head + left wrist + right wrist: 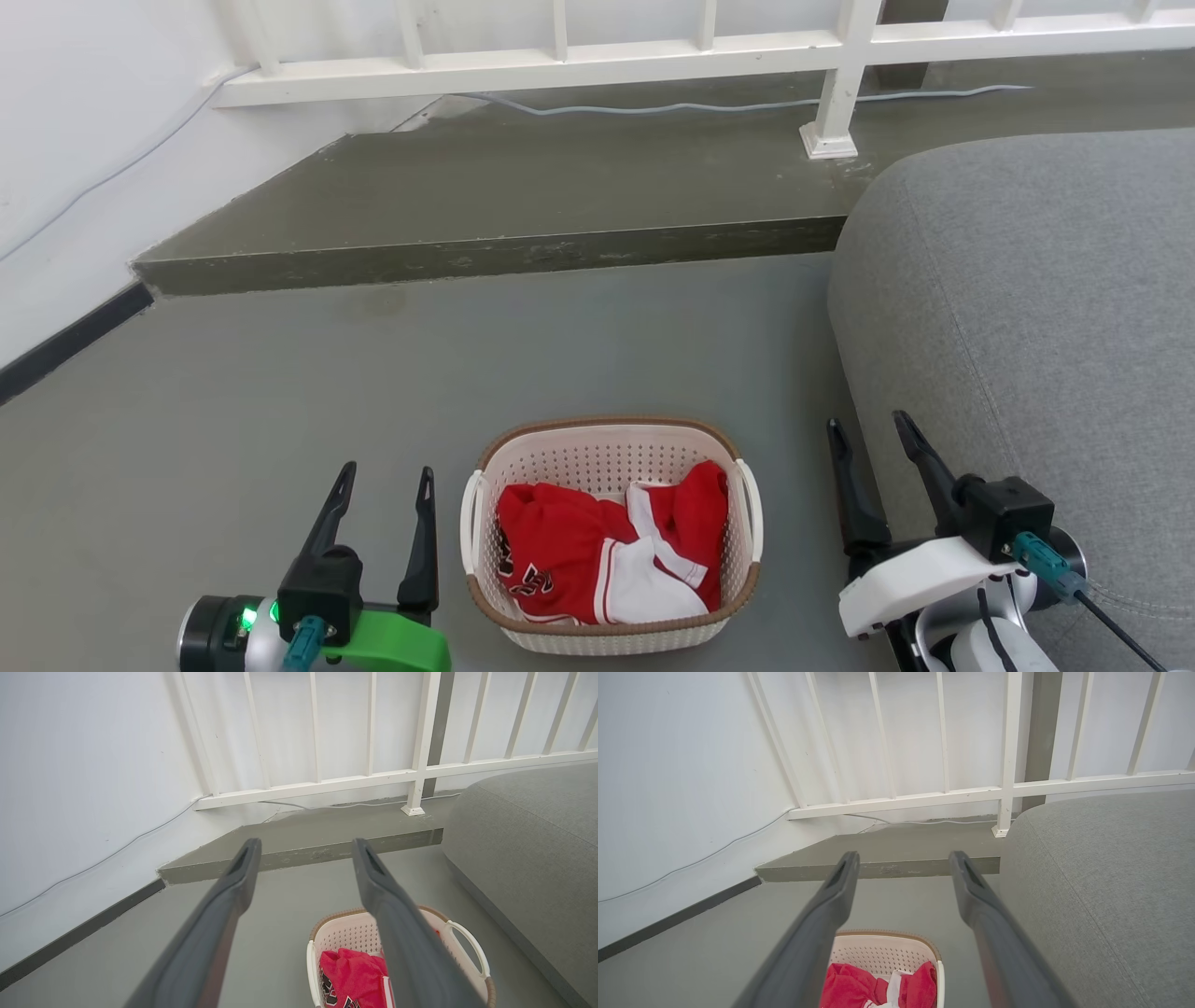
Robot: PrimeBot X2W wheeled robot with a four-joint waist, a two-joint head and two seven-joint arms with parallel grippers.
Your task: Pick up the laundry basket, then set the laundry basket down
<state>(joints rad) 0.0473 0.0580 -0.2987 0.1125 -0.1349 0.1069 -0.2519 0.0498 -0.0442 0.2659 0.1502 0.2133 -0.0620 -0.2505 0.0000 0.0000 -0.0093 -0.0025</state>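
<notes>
The laundry basket stands on the grey floor at the bottom middle of the head view, cream-white with perforated walls, a brown rim and white side handles. Red and white clothes lie inside it. My left gripper is open just left of the basket, apart from its handle, with nothing between its fingers. On the basket's right, my right gripper is open too, a little off the handle. The left wrist view has the basket low and partly behind my right finger. The right wrist view shows the basket at the bottom.
A grey sofa rises close on the right, beside my right gripper. A raised grey step runs across behind the basket, with a white railing and a cable on it. A white wall closes the left.
</notes>
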